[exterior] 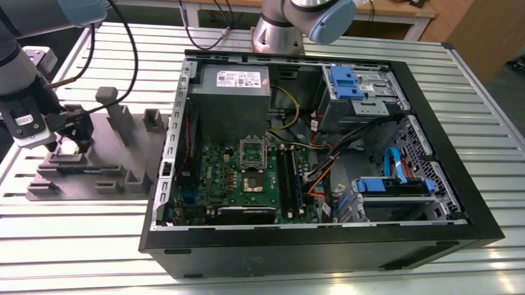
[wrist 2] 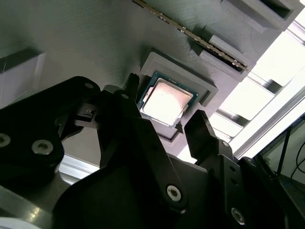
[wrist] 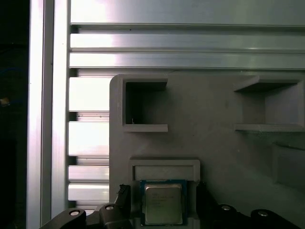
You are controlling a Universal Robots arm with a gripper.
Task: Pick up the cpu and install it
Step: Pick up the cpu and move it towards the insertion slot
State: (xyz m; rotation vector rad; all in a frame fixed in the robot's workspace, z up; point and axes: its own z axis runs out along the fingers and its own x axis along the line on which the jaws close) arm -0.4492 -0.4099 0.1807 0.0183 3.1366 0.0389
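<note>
I had the arm (exterior: 16,67) over at the exterior view's left, with the gripper (exterior: 72,144) pointing down at the grey tray (exterior: 123,153). The tray sat on the slatted desk (exterior: 82,246), right beside the open computer case (exterior: 459,233). The fingers (wrist 2: 202,129) were spread apart, one on each side of the cpu (wrist 2: 167,100), and as far as I could see they weren't squeezing it. The cpu lay flat in a shallow raised pocket near the tray's edge. It was a small square chip with a shiny pale metal top and a thin blue-green border. In the first wrist view, two box-shaped pockets (wrist: 145,105) stood further along the tray.
</note>
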